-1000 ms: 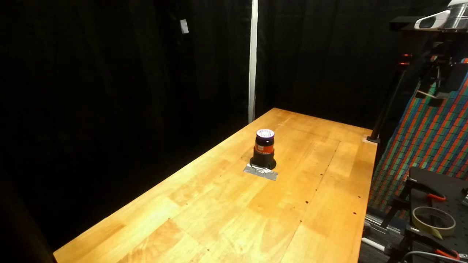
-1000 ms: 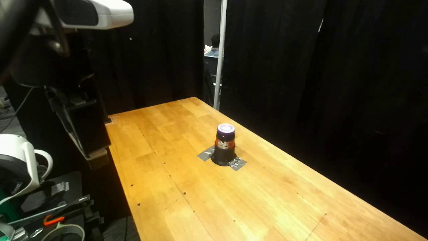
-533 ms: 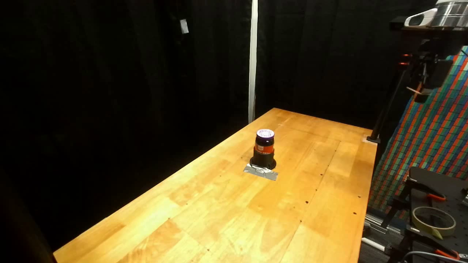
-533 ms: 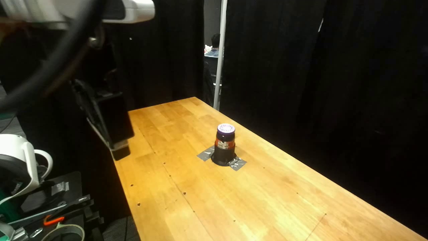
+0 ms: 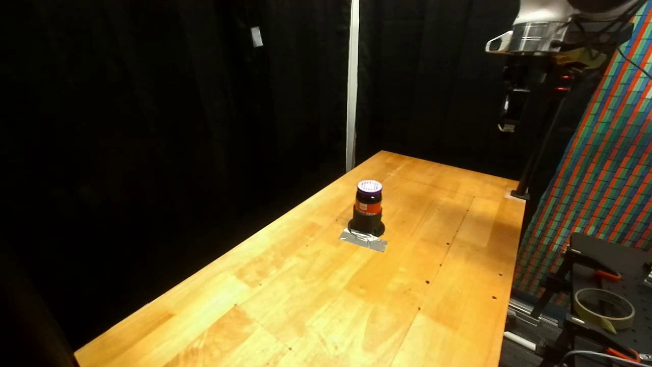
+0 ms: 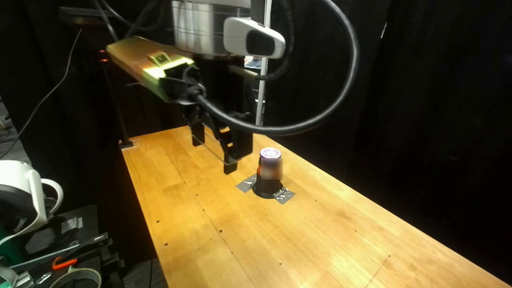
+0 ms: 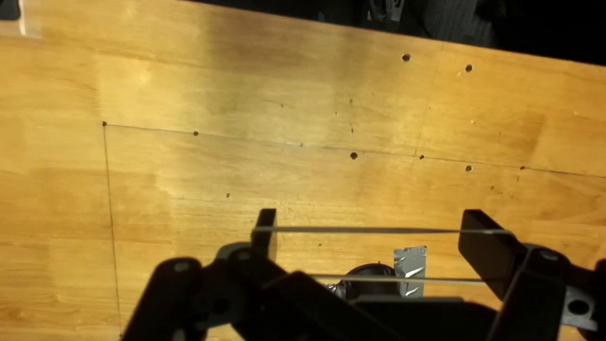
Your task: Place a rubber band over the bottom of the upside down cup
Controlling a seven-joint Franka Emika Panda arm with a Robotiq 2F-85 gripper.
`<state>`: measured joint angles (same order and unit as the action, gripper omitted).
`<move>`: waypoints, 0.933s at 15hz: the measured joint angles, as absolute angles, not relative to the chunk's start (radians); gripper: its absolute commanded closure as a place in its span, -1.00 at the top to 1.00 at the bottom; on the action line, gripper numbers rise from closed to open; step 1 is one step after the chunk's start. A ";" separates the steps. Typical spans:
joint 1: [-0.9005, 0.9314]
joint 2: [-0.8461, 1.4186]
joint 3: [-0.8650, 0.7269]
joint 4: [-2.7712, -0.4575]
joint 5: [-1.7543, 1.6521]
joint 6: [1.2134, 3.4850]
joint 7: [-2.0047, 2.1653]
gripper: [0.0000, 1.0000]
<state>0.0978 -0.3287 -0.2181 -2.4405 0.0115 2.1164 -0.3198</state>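
The wrist view shows the pincer [image 7: 371,237] with its two black, blocky fingers [image 7: 485,255] spread wide apart and a rubber band [image 7: 357,230] stretched around them. The band makes a long, thin loop with two straight sides and a gap down the middle. The upside down cup [image 5: 369,204] stands on the desk [image 5: 305,295], and the pincer is up in the air, well apart from it. So I think the step in hand is taking the band over to the cup; it is not on it yet. Next, I would say, the pincer should go right above the cup, with the gap of the loop over the round top, and then come straight down so the band goes all around. After that the band has to slip off the fingers, and it may snap or jump then.

The band is thin and pale, and it looks pulled tight. The cup is round like a can and a bit wider low down. Its top is flat and whitish with a purple edge, its middle is orange, and its low part is black; I can't tell if that is a piece of its own. Silver tape [image 6: 285,196], shiny and wrinkly, sticks to the desk at its foot. The desk is yellow wood with little dark holes [image 7: 353,156].
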 measured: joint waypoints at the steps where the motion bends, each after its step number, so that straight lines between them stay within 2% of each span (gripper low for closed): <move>1: 0.110 -0.266 -0.218 -2.391 0.036 2.120 -0.320 1.00; 14: 0.090 0.482 -0.006 -1.694 0.070 2.120 -0.193 1.00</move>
<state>0.0902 0.4815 -0.0061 -1.6939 0.0698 2.1204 -0.1929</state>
